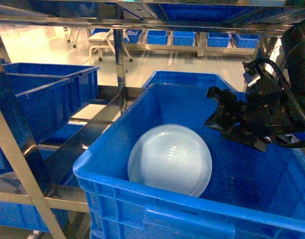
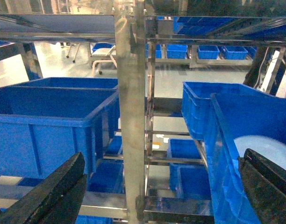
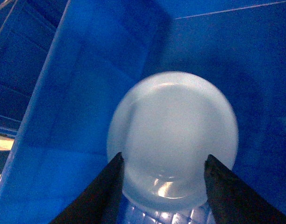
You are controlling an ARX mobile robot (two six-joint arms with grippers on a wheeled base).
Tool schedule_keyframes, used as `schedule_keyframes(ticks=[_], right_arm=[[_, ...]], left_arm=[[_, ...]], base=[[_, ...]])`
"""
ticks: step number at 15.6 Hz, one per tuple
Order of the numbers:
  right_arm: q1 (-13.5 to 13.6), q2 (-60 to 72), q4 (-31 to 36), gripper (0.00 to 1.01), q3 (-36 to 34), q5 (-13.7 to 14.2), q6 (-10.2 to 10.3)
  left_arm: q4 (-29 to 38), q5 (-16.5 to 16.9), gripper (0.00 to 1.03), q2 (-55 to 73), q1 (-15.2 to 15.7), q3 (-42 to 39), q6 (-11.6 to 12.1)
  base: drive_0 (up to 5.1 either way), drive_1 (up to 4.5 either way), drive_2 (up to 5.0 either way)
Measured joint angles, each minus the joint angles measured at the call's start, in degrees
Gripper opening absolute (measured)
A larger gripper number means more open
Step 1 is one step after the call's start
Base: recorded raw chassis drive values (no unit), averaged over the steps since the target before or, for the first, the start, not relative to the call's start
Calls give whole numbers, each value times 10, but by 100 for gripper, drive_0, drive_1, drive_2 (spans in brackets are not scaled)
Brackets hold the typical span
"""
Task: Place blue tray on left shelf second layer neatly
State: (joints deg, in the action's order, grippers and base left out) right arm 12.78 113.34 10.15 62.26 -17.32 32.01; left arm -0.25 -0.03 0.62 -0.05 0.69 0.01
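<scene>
The blue tray (image 1: 170, 159), a pale round dish, lies tilted against the left wall inside a deep-blue crate (image 1: 142, 201). My right gripper (image 1: 216, 107) hangs open inside the crate's upper right part, just right of the tray and not touching it. In the right wrist view the tray (image 3: 173, 135) fills the space ahead of the open right gripper (image 3: 164, 163); its dark fingers (image 3: 103, 193) stand at either side of the near rim. My left gripper (image 2: 162, 156) is wide open and empty, facing a steel upright (image 2: 131, 116). The left shelf's steel tier (image 1: 75, 144) carries blue crates.
Two deep-blue crates (image 1: 48, 94) sit on the left shelf tier. Slim steel uprights (image 1: 20, 164) cross the left foreground and a steel rail (image 1: 142, 22) runs overhead. More crates (image 2: 194, 175) rest on lower tiers. A chair (image 1: 105, 45) and distant racks stand behind.
</scene>
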Motion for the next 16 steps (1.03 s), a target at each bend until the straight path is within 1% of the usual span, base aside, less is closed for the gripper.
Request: schedule_keyframes(ticks=[1, 4, 5, 6, 9, 10, 12, 14, 16], right_arm=[[0, 0, 1, 56, 0, 0, 1], [0, 0, 2, 94, -1, -1, 2], [0, -6, 17, 100, -16, -1, 1], [0, -22, 9, 97, -37, -6, 1], [9, -48, 17, 98, -76, -6, -2], [14, -56, 26, 98, -86, -3, -8], [24, -68, 37, 98, -86, -3, -17], [35, -68, 26, 98, -79, -6, -20], [53, -69, 14, 98, -68, -20, -18]], left_arm=[[0, 0, 98, 0, 0, 0, 0], [0, 0, 98, 0, 0, 0, 0], [0, 0, 98, 0, 0, 0, 0], [0, 0, 98, 0, 0, 0, 0], [0, 0, 98, 0, 0, 0, 0], [0, 0, 98, 0, 0, 0, 0], [0, 0, 98, 0, 0, 0, 0], [0, 0, 98, 0, 0, 0, 0], [0, 0, 98, 0, 0, 0, 0]], base=[[0, 0, 0], [0, 0, 0], [0, 0, 0], [0, 0, 0], [0, 0, 0], [0, 0, 0], [0, 0, 0], [0, 0, 0], [0, 0, 0]])
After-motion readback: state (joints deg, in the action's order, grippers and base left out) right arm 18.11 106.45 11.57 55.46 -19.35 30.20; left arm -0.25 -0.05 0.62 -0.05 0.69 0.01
